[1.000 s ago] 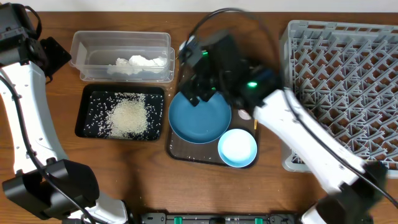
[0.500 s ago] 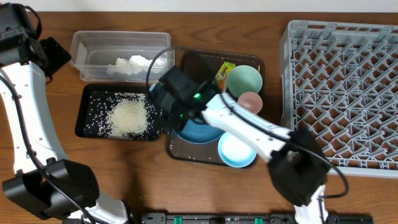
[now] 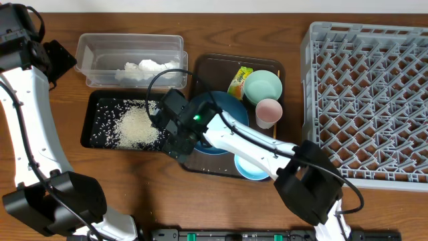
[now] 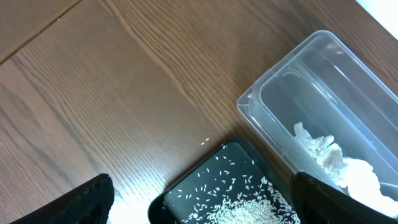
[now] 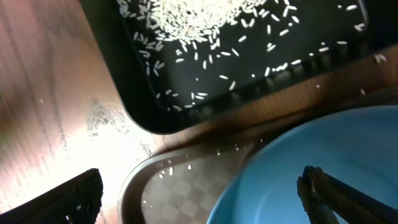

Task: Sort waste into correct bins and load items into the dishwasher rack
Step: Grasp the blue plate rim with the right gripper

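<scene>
While rice (image 3: 138, 127) is lying binned just ahead of my wide, empty right hand (image 3: 168, 132), wrapper (image 3: 238, 82) and plate (image 3: 229, 106) are waiting behind it, rack (image 3: 374, 100) unloaded.

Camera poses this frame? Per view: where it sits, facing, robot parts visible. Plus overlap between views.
Overhead: fixed above the table, facing straight down; shows the left arm, the right arm and the rack.
Left wrist: on the left arm, facing down at corners of the clear tub and black tray; left fingertips at bottom corners.
Right wrist: low over the black tray's edge and blue plate; right fingertips at bottom corners.
Shared: rice in all three; tissue in overhead and left wrist.
</scene>
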Tool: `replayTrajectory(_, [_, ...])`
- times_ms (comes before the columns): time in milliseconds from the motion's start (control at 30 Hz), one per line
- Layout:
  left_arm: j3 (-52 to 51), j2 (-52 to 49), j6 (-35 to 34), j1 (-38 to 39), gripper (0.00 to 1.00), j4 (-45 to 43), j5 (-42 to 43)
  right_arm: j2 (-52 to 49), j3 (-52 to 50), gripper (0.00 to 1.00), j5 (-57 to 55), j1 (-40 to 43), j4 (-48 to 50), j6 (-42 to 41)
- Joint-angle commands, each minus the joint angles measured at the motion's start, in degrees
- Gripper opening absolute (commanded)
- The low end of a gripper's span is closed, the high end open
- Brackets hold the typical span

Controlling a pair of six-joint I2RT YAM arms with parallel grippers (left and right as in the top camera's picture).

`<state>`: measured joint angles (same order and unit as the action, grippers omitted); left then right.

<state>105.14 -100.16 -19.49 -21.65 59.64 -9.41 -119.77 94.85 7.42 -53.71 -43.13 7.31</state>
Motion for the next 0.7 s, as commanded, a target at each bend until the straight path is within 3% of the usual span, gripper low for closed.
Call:
replayTrajectory(0, [0.17, 0.17, -0.13, -0.20, 0.92, 0.15, -0.68, -2.01, 0.70, 0.99, -4.15, -0.48, 0.00, -2.16])
replayTrajectory(133, [0.17, 0.17, -0.13, -0.20, 0.92, 0.15, -0.70, -2.12, 0.70, 0.99, -4.22, -0.48, -0.55, -3.15])
replayTrajectory(467, [0.17, 0.17, -0.13, -0.20, 0.93, 0.15, -0.68, -2.12, 0.61, 0.67, -4.22, -0.48, -6.19, -6.58])
replayTrajectory(667, [0.17, 0.17, -0.13, -0.20, 0.92, 0.15, -0.68, -2.12, 0.13, 0.58, -4.20, -0.48, -7.69, -8.63])
